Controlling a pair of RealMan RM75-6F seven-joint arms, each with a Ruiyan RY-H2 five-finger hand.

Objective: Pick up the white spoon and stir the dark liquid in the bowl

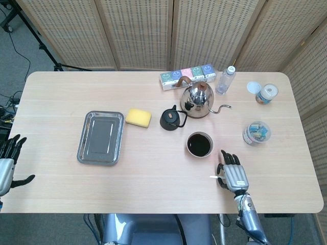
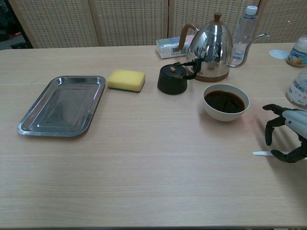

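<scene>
The white spoon [image 1: 214, 177] [image 2: 262, 153] lies flat on the table, right of and nearer than the white bowl [image 1: 210, 148] [image 2: 225, 116] of dark liquid [image 1: 199, 144] [image 2: 224, 101]. My right hand [image 1: 232, 175] [image 2: 287, 134] hovers over the spoon's right end with its fingers arched down and apart. Its thumb lies beside the handle, and only the spoon's left tip shows. My left hand [image 1: 7, 162] hovers over the table's left edge, fingers spread and holding nothing.
A steel kettle [image 1: 200, 99] and a black teapot [image 1: 171, 119] stand behind the bowl. A yellow sponge [image 1: 138, 117] and a metal tray [image 1: 100, 138] lie to the left. A bottle [image 1: 225, 80], a jar [image 1: 255, 132] and a can [image 1: 266, 94] stand at the right.
</scene>
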